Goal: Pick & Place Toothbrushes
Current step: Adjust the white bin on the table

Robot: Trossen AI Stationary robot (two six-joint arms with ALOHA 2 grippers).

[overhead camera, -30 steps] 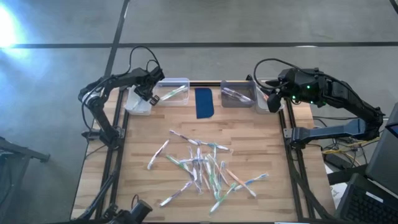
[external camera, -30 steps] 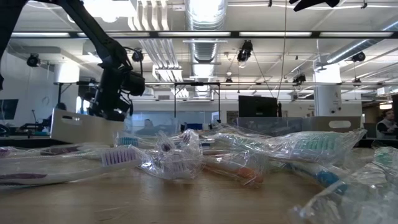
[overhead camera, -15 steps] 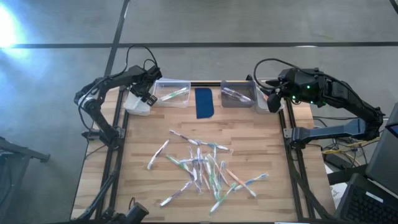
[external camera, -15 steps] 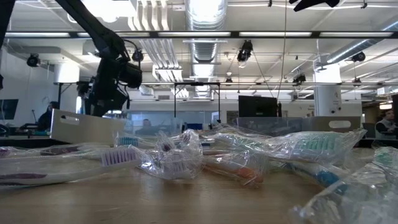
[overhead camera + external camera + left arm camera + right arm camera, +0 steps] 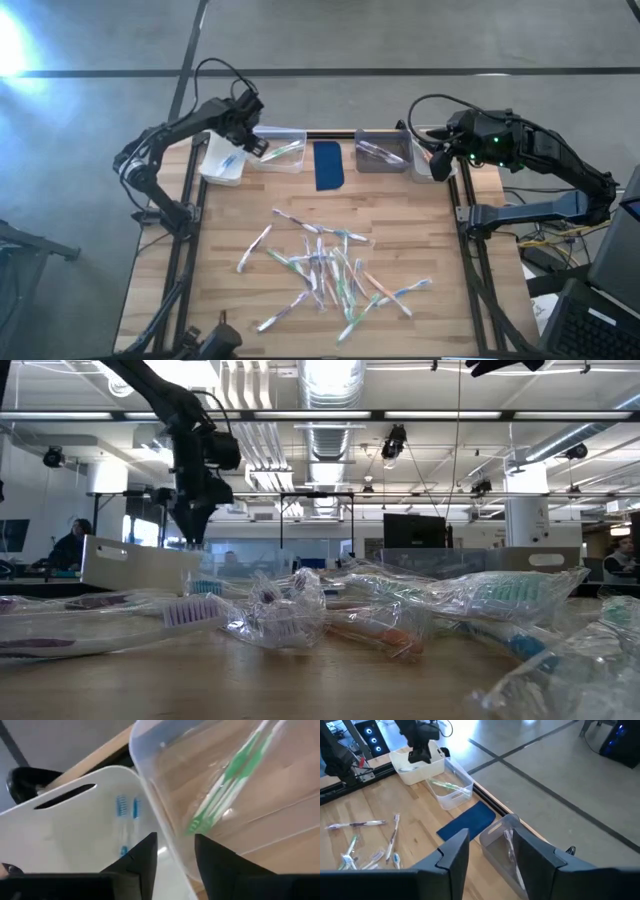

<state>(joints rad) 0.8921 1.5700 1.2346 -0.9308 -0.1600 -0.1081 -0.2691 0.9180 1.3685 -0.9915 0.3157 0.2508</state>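
Several toothbrushes lie in a loose heap on the wooden table's middle. A blue-bristled toothbrush lies in the white bin at the far left. A green one lies in the clear bin beside it. My left gripper hangs above the wall where these two bins meet, pointing steeply down, open and with nothing between its fingers. My right gripper waits raised over the far right corner, open and with nothing in it.
A dark blue pad lies at the far edge between the clear bin and a grey bin that holds a wrapped toothbrush. Black rails run along the table's left and right sides. Bare wood lies between the heap and the bins.
My left gripper has risen from just over the white bin and shifted toward the far edge and slightly right, tipping more steeply downward. The blue toothbrush now shows uncovered in the white bin.
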